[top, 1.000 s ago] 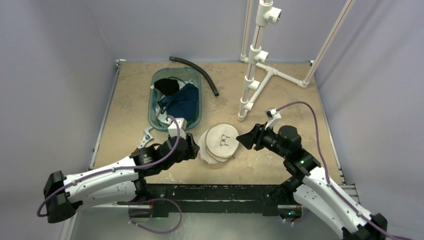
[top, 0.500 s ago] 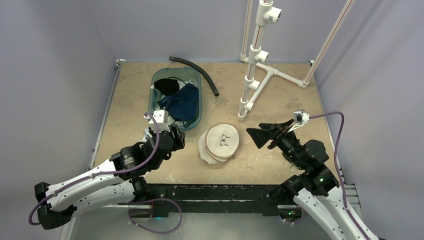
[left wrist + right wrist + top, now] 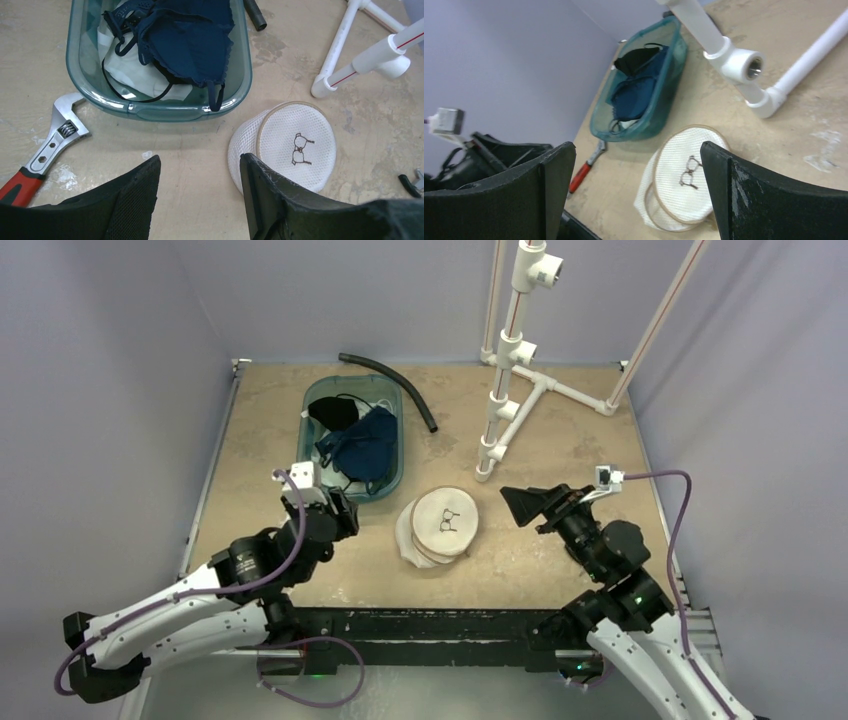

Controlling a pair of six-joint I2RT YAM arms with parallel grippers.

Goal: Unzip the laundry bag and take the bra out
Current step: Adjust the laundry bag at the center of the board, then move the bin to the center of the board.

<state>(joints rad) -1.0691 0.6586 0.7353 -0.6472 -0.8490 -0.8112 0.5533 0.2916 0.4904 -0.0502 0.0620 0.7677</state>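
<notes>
The laundry bag is a white mesh drum lying at the table's near middle, its flat round top marked with a small bra outline. In the right wrist view the laundry bag looks squashed, its top ring shifted off the lower ring. A navy bra lies in the teal tub, over a black garment. My left gripper hangs open left of the bag, apart from it. In the left wrist view the left gripper has only bare table between its fingers. My right gripper stands wide open to the bag's right, holding nothing.
A red-handled adjustable wrench lies left of the tub, close to my left gripper. A black hose curves behind the tub. A white PVC pipe rack stands at the back right. Grey walls enclose the table.
Both grippers have drawn back from the bag, the left toward the left and the right toward the right. Both have opened wider. The bag has not moved.
</notes>
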